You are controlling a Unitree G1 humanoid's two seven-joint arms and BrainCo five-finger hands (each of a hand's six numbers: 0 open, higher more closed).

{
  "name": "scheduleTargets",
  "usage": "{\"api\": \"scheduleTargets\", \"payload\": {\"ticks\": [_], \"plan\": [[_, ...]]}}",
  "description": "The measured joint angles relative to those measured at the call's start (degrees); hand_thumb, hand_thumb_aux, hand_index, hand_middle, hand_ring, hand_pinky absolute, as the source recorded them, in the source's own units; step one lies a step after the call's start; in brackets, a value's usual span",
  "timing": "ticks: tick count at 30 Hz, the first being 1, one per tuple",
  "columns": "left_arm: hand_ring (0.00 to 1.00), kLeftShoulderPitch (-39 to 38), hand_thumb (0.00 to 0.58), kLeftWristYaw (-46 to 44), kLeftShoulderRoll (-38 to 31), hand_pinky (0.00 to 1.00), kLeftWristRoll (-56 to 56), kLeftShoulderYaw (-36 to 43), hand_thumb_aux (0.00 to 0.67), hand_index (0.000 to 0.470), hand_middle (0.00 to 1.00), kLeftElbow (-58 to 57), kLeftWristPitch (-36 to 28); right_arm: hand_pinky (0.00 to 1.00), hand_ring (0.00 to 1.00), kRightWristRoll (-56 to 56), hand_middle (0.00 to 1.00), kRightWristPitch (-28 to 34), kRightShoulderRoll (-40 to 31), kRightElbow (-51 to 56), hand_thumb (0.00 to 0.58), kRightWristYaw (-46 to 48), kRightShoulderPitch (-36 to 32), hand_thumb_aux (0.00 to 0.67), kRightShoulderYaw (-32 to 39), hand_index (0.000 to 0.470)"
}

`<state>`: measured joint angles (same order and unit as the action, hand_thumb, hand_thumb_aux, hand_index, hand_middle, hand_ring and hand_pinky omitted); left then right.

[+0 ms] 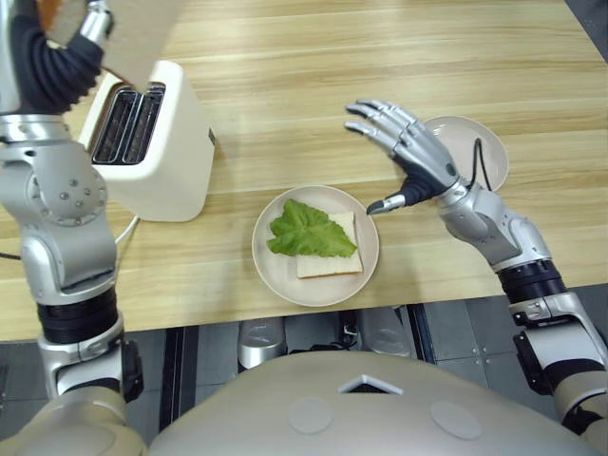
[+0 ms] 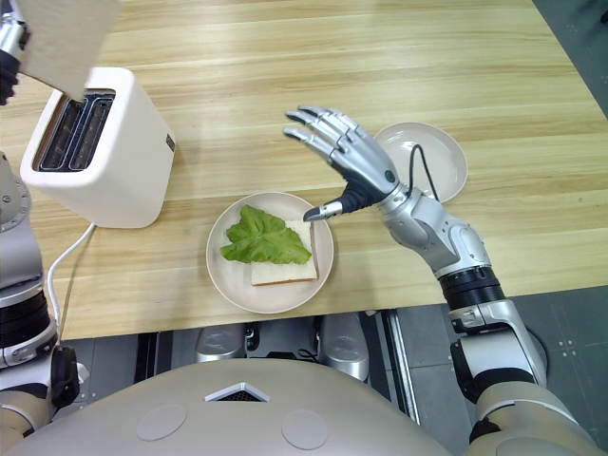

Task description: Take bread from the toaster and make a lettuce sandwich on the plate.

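Observation:
A white toaster [image 1: 166,157] stands at the table's left, its slots facing up. Just above it, at the top left edge, my left hand [image 1: 93,23] is shut on a slice of bread [image 1: 142,38], which hangs over the slots. Most of that hand is out of view. On the beige plate [image 1: 313,294] at the front centre lies another bread slice [image 1: 337,261] with a green lettuce leaf [image 1: 306,231] on top of it. My right hand [image 1: 408,142] hovers open, fingers spread, just right of the plate and holds nothing.
A small empty saucer [image 1: 484,142] sits at the right, partly under my right wrist. The toaster's white cord [image 2: 71,256] runs off the table's front left edge. Bare wood stretches across the far half of the table.

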<state>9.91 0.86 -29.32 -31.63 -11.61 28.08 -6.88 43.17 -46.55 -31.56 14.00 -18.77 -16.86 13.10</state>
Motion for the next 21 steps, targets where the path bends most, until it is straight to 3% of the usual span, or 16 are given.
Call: {"api": "scheduleTargets", "payload": {"ticks": [5, 10, 14, 21], "plan": [[1.0, 0.3, 0.58, -11.8, 2.9, 1.0, 12.3, 5.2, 0.67, 0.46, 1.0, 0.0, -1.6, 0.0, 0.0, -0.8, 0.0, 0.1, 0.4, -4.8, 0.0, -3.6, 1.1, 0.0, -4.1, 0.0], [1.0, -3.2, 0.58, -26.2, 4.1, 1.0, 22.6, 16.9, 0.67, 0.46, 1.0, -7.4, -1.5, 0.0, 0.0, -4.0, 0.0, -4.7, 1.1, -10.6, 0.0, -5.1, 3.4, 0.0, -6.0, 0.0], [1.0, -3.6, 0.58, -35.0, 5.4, 1.0, 27.7, 22.4, 0.67, 0.46, 1.0, -20.5, -0.3, 0.0, 0.0, -5.9, 0.0, -8.9, 0.9, -12.0, 0.0, -0.9, 5.7, 0.0, -2.6, 0.0], [1.0, 1.5, 0.58, -42.1, 7.0, 1.0, 33.8, 22.7, 0.67, 0.46, 1.0, -28.3, 1.6, 0.0, 0.0, -6.3, 0.0, -11.7, -0.7, -9.4, 0.0, 7.5, 7.5, 0.0, 2.6, 0.0]]}}
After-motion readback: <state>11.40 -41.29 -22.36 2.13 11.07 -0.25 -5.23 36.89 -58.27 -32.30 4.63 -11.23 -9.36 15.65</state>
